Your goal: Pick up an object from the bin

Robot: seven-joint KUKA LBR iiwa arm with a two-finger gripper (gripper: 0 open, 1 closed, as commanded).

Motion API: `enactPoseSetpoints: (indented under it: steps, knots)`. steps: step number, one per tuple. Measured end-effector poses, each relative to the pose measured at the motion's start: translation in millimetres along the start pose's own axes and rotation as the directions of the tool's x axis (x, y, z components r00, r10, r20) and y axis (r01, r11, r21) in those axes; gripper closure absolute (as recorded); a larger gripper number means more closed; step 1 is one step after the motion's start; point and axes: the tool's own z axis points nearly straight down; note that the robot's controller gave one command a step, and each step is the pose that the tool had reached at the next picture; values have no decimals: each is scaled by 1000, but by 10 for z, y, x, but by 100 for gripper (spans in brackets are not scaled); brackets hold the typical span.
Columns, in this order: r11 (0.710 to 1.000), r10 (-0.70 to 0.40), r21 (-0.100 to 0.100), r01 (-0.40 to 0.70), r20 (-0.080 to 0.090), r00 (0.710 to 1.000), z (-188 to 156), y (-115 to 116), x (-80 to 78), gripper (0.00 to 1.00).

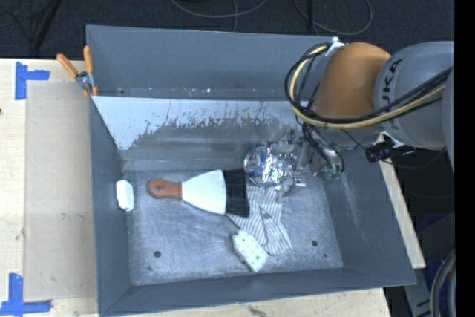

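Fingers (295,163) are down at the crumpled silver foil ball (267,168) beside the brush (211,191); I cannot tell their spread.

A brush (208,191) with a reddish handle lies across the middle of the bin (185,78) floor. A small white lump (125,194) sits by the left wall; a striped cloth (272,225) and a white block (250,250) lie toward the front edge.

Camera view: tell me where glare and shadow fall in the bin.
Camera view: bright glare streaks the back wall of the bin; the crumpled foil glints hardest; the floor below the arm, right of the foil, looks darker.
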Motion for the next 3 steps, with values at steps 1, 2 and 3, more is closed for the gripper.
enactPoseSetpoints:
  steps: [1,2,3]
  knots:
    - [992,129,2,-129,0,992,300,260,28,0]
    - [927,-376,19,375,22,927,371,317,-49,100]
    - [921,-389,19,388,21,921,376,324,-51,100]
